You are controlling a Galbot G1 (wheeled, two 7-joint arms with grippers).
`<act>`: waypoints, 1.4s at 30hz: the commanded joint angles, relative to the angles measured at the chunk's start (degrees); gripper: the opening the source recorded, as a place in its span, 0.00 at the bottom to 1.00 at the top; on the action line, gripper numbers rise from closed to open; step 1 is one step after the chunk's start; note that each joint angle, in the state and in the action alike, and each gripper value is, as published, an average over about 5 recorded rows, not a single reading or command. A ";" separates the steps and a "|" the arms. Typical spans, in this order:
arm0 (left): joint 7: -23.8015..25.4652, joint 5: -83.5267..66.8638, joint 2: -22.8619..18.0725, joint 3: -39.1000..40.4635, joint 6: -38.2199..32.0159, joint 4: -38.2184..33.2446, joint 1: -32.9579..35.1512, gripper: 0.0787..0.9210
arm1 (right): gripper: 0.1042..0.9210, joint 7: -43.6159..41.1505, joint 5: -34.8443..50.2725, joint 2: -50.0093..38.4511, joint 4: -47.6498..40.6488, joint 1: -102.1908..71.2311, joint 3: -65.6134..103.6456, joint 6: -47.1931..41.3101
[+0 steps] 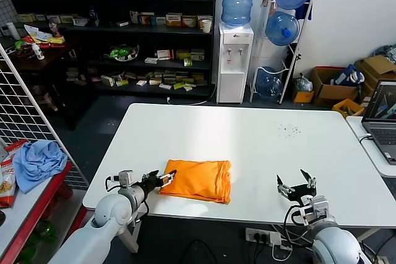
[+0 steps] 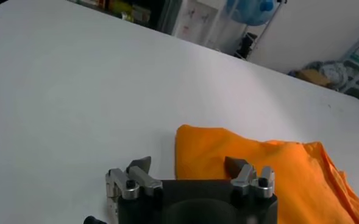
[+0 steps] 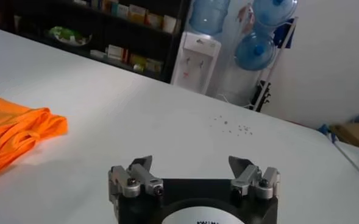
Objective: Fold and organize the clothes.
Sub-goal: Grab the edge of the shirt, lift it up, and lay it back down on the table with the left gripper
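The clothes, one bright orange T-shirt (image 1: 197, 180), lie folded into a compact rectangle near the front edge of the white table (image 1: 247, 140). No lettering shows. My left gripper (image 1: 162, 179) stands open at the shirt's left edge; in the left wrist view one fingertip (image 2: 235, 164) is over the orange fabric (image 2: 270, 176) and the other over bare table, with nothing gripped. My right gripper (image 1: 296, 185) is open above the table's front right part, well apart from the shirt, whose layered edge (image 3: 14, 134) shows off to the side in the right wrist view.
A light blue cloth (image 1: 38, 163) lies on a low red shelf at the left beside a wire rack (image 1: 25, 109). A laptop (image 1: 382, 119) sits on a side table at the right. Small dark specks (image 1: 288, 130) dot the far right tabletop. Shelves and a water dispenser (image 1: 235, 60) stand behind.
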 commanded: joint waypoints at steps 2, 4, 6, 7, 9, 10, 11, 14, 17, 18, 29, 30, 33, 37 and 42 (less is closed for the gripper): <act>1.35 -0.41 -1.16 -0.36 1.08 1.75 -0.44 0.88 | 0.88 0.06 0.28 -0.07 -0.13 0.43 -0.16 -0.13; 1.56 -0.48 -1.14 -0.35 1.25 1.40 -0.28 0.88 | 0.88 0.09 0.36 -0.11 -0.16 0.60 -0.21 -0.18; 1.74 -0.65 -1.07 -0.36 1.48 0.83 0.04 0.85 | 0.88 0.12 0.44 -0.13 -0.20 0.79 -0.22 -0.22; 1.79 -0.73 -1.03 -0.37 1.58 0.50 0.24 0.82 | 0.88 0.12 0.47 -0.14 -0.22 0.85 -0.22 -0.24; 1.90 -0.92 -0.95 -0.36 1.79 -0.14 0.64 0.76 | 0.88 0.13 0.49 -0.17 -0.25 0.88 -0.22 -0.24; 1.96 -0.99 -0.92 -0.36 1.89 -0.43 0.80 0.72 | 0.88 0.12 0.49 -0.18 -0.26 0.85 -0.22 -0.23; 2.01 -1.06 -0.89 -0.36 1.99 -0.64 0.92 0.68 | 0.88 0.12 0.48 -0.19 -0.26 0.81 -0.23 -0.22; 2.16 -1.02 -0.91 -0.35 2.09 -0.95 1.08 0.58 | 0.88 0.13 0.42 -0.13 -0.24 0.67 -0.21 -0.17; 2.30 -0.82 -1.02 -0.36 1.97 -1.09 1.08 0.48 | 0.88 0.17 0.36 -0.06 -0.04 0.56 -0.18 -0.19; 2.32 -0.74 -1.04 -0.39 1.86 -1.18 1.09 0.45 | 0.88 0.19 0.35 -0.06 0.04 0.55 -0.16 -0.21; 0.86 -1.33 1.21 -2.22 0.79 -5.22 2.29 0.10 | 0.88 0.26 0.10 0.24 -0.36 1.16 -0.38 -0.17; 0.68 -1.41 2.12 -2.68 0.92 -5.66 2.54 0.08 | 0.88 0.27 0.06 0.27 -0.39 1.26 -0.46 -0.17; 0.01 -1.34 5.65 -4.53 1.50 -6.55 3.31 0.06 | 0.88 0.31 -0.03 0.32 -0.39 1.62 -0.75 -0.23; -0.91 0.61 11.27 -8.08 2.42 -6.02 3.87 0.06 | 0.88 0.38 -0.28 0.51 -0.63 2.20 -1.21 -0.28; -0.70 6.02 18.17 -11.70 2.80 -3.57 3.91 0.06 | 0.88 0.32 -0.61 0.96 -0.84 2.63 -1.81 -0.21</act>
